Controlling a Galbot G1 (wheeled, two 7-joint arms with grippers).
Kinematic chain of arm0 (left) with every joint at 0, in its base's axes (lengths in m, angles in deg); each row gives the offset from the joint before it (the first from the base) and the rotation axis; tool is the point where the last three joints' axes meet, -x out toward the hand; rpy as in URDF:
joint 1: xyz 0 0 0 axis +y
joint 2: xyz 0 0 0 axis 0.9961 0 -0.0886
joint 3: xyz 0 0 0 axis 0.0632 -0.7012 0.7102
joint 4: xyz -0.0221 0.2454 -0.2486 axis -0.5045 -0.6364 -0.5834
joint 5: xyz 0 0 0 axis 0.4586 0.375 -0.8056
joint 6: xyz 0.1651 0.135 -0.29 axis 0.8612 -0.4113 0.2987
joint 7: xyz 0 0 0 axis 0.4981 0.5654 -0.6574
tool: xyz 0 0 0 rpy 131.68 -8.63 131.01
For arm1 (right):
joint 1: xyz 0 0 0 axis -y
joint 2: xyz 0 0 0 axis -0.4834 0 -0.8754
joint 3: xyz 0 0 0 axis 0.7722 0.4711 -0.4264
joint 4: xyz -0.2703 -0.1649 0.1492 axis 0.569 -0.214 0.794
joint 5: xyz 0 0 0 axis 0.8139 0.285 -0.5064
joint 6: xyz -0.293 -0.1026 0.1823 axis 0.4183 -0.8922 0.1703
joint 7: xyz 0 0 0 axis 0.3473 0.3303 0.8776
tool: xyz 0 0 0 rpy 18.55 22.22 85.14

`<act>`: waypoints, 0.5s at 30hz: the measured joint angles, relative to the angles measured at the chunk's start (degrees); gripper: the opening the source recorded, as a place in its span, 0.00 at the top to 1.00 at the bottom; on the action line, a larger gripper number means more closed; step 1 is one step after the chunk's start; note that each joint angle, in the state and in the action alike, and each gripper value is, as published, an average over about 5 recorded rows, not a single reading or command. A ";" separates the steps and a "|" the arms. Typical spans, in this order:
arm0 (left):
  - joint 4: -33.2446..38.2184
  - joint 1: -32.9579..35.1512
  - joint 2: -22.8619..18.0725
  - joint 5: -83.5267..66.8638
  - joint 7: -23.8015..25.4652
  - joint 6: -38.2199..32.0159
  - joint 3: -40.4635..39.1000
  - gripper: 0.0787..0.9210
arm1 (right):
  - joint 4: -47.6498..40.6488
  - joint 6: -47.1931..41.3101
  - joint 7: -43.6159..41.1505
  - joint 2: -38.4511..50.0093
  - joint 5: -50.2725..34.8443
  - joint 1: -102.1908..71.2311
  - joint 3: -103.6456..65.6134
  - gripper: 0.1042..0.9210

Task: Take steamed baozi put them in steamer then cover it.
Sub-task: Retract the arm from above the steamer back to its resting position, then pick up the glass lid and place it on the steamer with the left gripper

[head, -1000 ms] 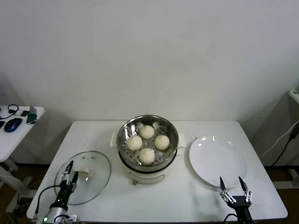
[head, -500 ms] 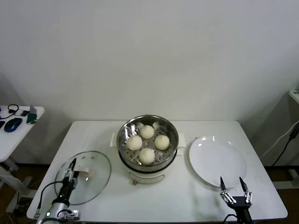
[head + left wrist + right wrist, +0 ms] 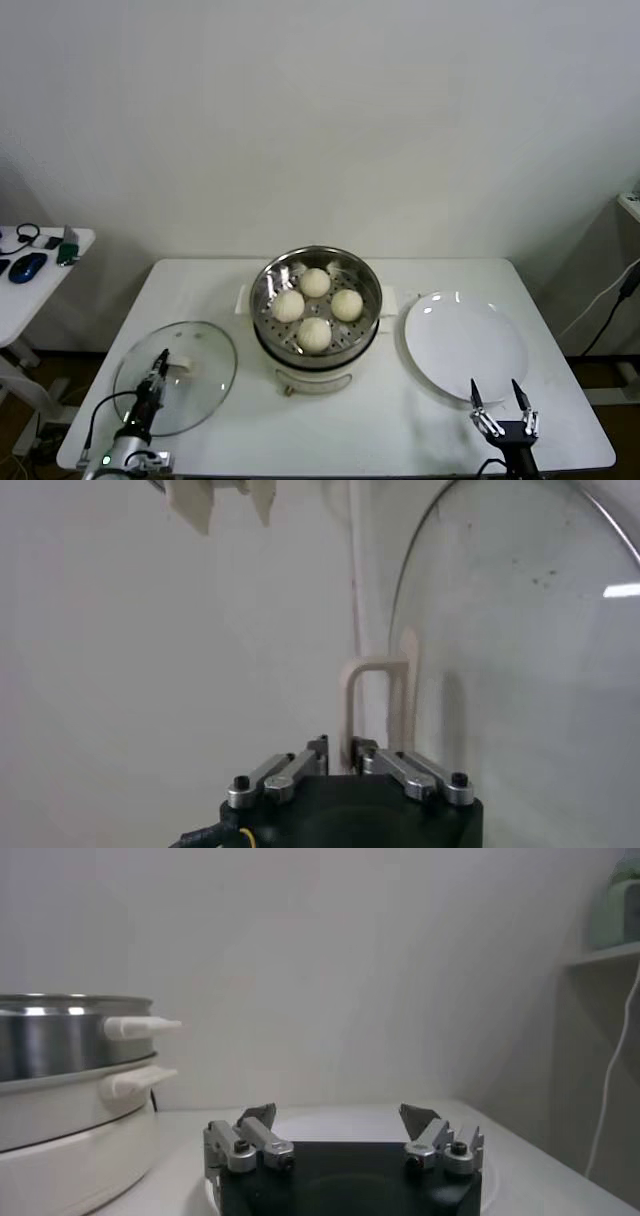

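Note:
Four cream-white baozi (image 3: 315,283) sit on the perforated tray inside the steel steamer (image 3: 372,285) at the table's middle. The glass cover (image 3: 205,375) lies on the table to its left, with its cream handle (image 3: 183,368) at the centre. My left gripper (image 3: 160,366) is over the cover's near-left part and shut on the handle. In the left wrist view my left gripper (image 3: 340,748) has its jaws closed on one leg of the handle (image 3: 375,665), beside the glass (image 3: 520,680). My right gripper (image 3: 497,398) is open and empty at the front right.
An empty white plate (image 3: 465,345) lies to the right of the steamer, just beyond the right gripper (image 3: 338,1116). The steamer's side (image 3: 60,1038) shows in the right wrist view. A small side table (image 3: 30,265) with a mouse stands at far left.
My left gripper has moved in onto the cover's handle and its fingers have closed on it. The cover has shifted slightly left. The right arm has not moved.

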 measured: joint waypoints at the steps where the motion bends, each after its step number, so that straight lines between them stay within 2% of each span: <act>1: 0.10 0.07 0.01 -0.06 -0.01 0.07 0.02 0.86 | 0.11 -0.02 0.00 -0.08 0.06 0.00 -0.02 0.12; 4: 0.77 0.36 0.15 -0.43 0.07 0.39 0.09 0.92 | 0.48 -0.20 0.00 -0.26 0.31 -0.03 -0.16 0.12; 9: 3.76 1.37 1.10 -2.20 1.02 1.55 0.41 0.93 | 1.35 -1.12 0.51 -0.47 1.31 -0.37 -0.65 0.12; 15: 11.36 3.14 4.02 -7.48 4.45 4.94 0.88 0.93 | 2.49 -3.15 1.66 -0.31 2.94 -0.85 -0.96 0.12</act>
